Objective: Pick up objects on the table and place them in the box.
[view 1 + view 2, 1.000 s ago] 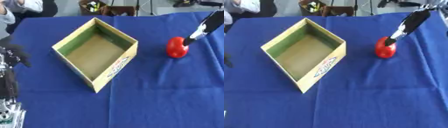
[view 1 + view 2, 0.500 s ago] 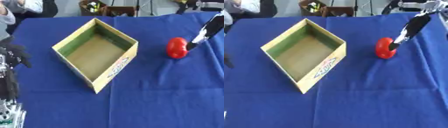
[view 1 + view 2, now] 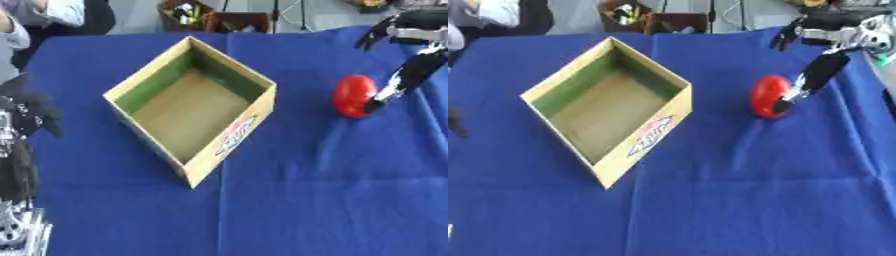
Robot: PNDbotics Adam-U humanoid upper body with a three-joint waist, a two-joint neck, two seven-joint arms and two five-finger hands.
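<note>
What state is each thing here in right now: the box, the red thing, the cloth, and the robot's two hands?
Box: open at the top, nothing inside, sitting askew on the cloth.
Red thing: on the cloth, outside the box, to its right.
Right hand: fingers straight, only the thumb tip at the red thing's right side.
Left hand: idle at the left edge, fingers relaxed, holding nothing.
Blue cloth: spread over the table, slightly creased.

A blue-clothed table (image 3: 332,190) carries a box (image 3: 229,141) and a red object (image 3: 353,95).
</note>
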